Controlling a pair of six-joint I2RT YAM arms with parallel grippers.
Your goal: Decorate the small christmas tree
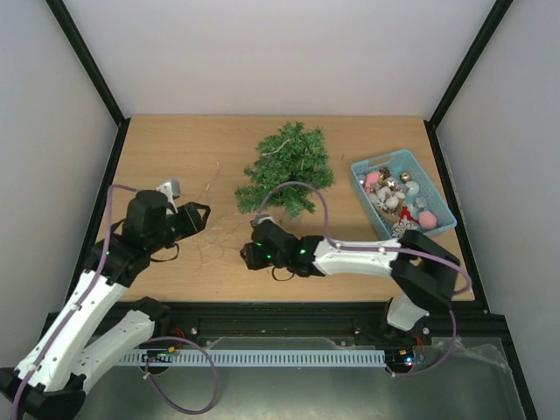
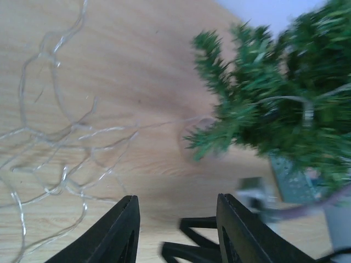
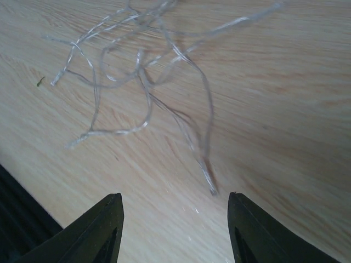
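Right, the small christmas tree [image 1: 287, 171] is standing centre-back, near the blue basket [image 1: 431, 185]. Both the left gripper [image 2: 176, 200] and the right gripper [image 3: 174, 197] are hovering part-open, holding nothing, near the tangled wire lights [image 3: 141, 66]. Tree's looking light, tippy, springy-branched: I'd be gripping low at the trunk.

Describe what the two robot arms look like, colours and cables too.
Both the left arm and right arm have white shells with black joints, each trailed by a looping purple cable. Small green lights glow near the right wrist. The left tool and right tool each have two black, tapering fingers.
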